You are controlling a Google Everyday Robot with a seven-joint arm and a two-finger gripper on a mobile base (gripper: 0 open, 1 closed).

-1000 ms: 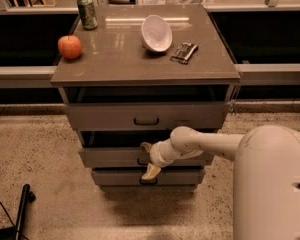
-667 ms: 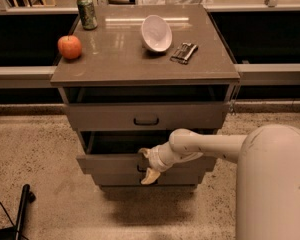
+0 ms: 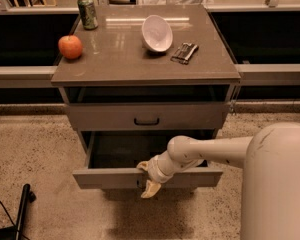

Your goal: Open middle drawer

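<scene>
**One drawer well out, gripper at its front centre**

Middle drawer (image 3: 107,178) low in cabinet (image 3: 115,59), under top drawer (image 3: 100,116). Front pulled well toward near side, grey tray inside exposed. Probably most of the travel used; stops not visible, so not certain.

Gripper (image 3: 149,180) at centre of that front, right where the handle should sit. Handle hidden behind it. Jaw state: part open.

Handling, as a guess:
- Rigid box on slides, nothing to be seen in the tray, so likely light with low pull force.
- Hold at the centre handle only; avoid off-centre load, risk of racking on the slides.
- Pull straight toward near side, level, no lift.

Room:
- Bare floor (image 3: 50,149) ahead of the front, enough for more travel.
- Black pole (image 3: 21,209) on floor at near left, well apart from drawer.
- Arm (image 3: 210,151) in from right, over the tray's right half and just above the front's top edge. Watch forearm against that edge and against the top drawer's underside.
- Apple (image 3: 70,47), can (image 3: 87,12) and bowl (image 3: 157,33) up on cabinet top, clear of the pull path. Risk only from a jerked cabinet.
</scene>
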